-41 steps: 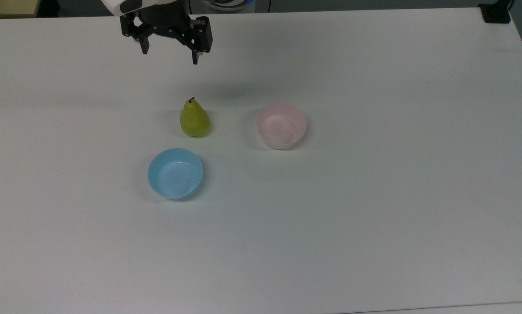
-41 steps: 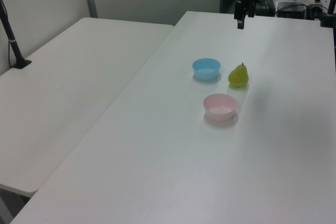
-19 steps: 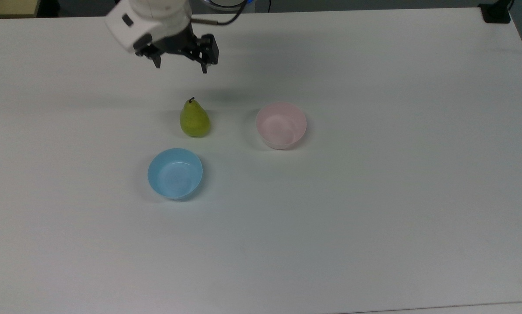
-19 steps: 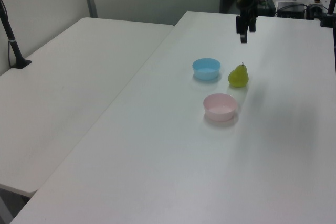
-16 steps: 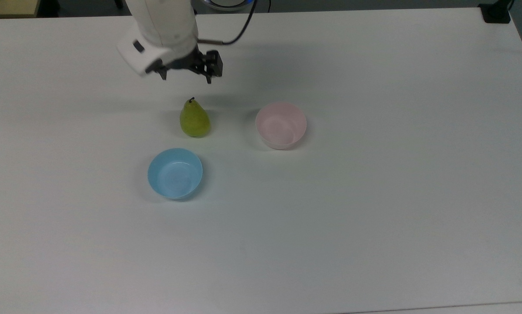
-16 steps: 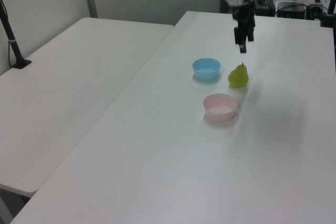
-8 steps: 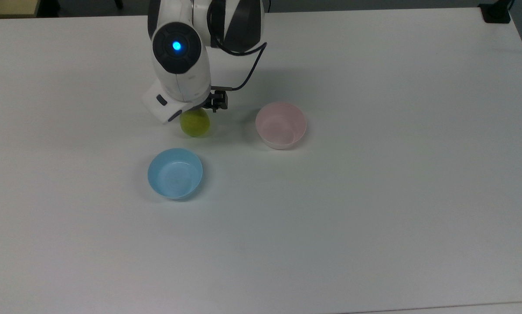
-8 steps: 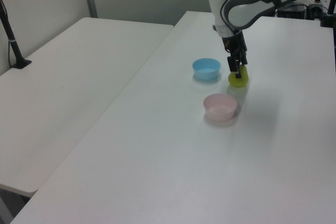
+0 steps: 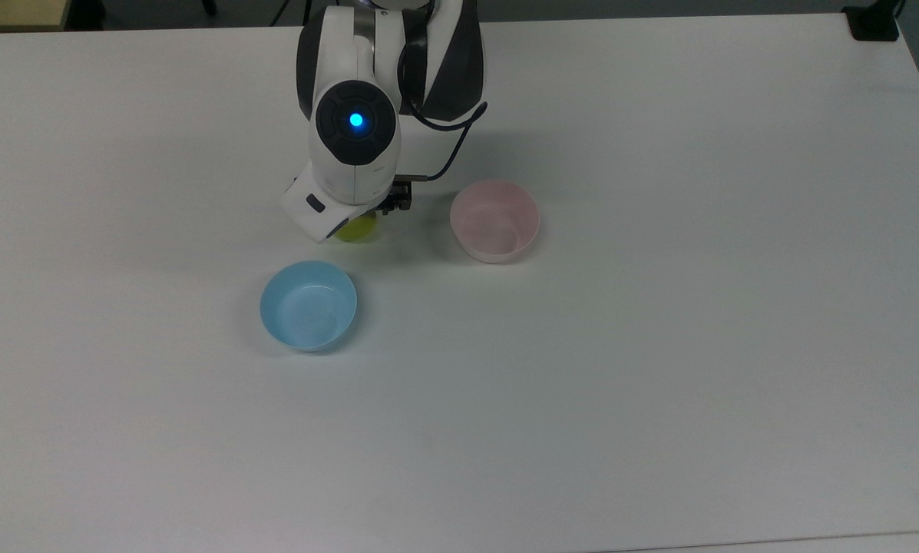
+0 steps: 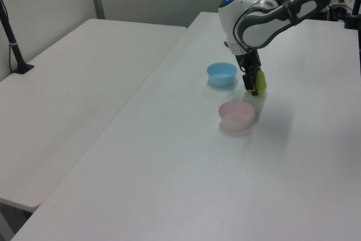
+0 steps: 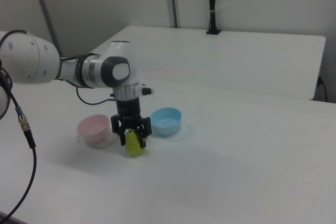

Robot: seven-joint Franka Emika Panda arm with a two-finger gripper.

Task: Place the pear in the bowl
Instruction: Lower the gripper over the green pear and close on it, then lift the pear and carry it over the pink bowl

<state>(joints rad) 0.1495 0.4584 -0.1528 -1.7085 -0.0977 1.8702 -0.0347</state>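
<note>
The yellow-green pear (image 9: pixel 359 230) (image 10: pixel 261 84) (image 11: pixel 135 146) stands on the white table, its top hidden under my wrist in the top view. My gripper (image 11: pixel 134 135) (image 10: pixel 252 82) has come down over it and is open, one finger on each side of the pear's narrow top. The pale pink bowl (image 9: pixel 494 220) (image 10: pixel 237 114) (image 11: pixel 94 129) sits empty a short way to the top view's right of the pear.
A light blue bowl (image 9: pixel 308 305) (image 10: pixel 221 73) (image 11: pixel 166 120) sits empty just below the pear in the top view. The white table (image 9: pixel 659 384) stretches wide around them. A second white table (image 10: pixel 73 94) adjoins it on the left view's left.
My arm dropped almost straight down, bringing the open gripper down around the pear's top. Pear and both bowls stayed put.
</note>
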